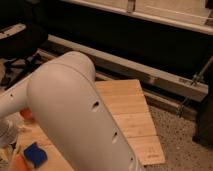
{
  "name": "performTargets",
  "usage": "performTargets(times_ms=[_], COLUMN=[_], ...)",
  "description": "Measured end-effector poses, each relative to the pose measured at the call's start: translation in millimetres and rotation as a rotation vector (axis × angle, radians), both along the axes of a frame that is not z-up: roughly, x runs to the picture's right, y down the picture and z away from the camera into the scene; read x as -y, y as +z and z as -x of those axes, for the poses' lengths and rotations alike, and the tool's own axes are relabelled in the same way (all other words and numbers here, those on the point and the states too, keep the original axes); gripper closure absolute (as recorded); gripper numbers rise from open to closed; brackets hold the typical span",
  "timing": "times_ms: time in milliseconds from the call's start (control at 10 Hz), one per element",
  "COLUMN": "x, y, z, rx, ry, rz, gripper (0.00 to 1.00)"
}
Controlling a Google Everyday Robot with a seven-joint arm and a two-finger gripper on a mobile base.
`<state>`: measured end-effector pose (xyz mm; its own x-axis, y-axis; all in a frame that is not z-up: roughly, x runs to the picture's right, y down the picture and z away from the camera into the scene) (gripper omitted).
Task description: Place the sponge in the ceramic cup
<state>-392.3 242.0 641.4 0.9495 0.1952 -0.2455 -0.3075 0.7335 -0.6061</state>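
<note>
Arm: a big white arm [75, 115] fills the middle and runs off the left edge, blocking most of the surface.
Gripper: out of sight past that edge; cannot tell whether it is open or closed.
Sponge: blue sponge [35, 154] lies flat on the wooden surface [132, 115], bottom left, free of the arm.
Beside it: a thin orange item [17, 162] just left of the sponge.
Bowl: an orange-red bowl [25, 114] peeks out behind the arm.
Left edge: a pale round shape [5, 134], the arm's own wrist.
Beyond: a speckled floor [185, 145], a metal rail [150, 75] and a dark chair [20, 42].
</note>
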Motion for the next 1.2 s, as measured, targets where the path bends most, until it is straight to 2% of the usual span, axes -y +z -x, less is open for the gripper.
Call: performTargets(times_ms=[500, 1200], x=[-17, -37], y=[17.2, 57.0], z=[1, -8], rx=[-0.046, -0.026], ry=[0.037, 0.032], rz=[0.037, 0.053], gripper=[0.20, 0.20])
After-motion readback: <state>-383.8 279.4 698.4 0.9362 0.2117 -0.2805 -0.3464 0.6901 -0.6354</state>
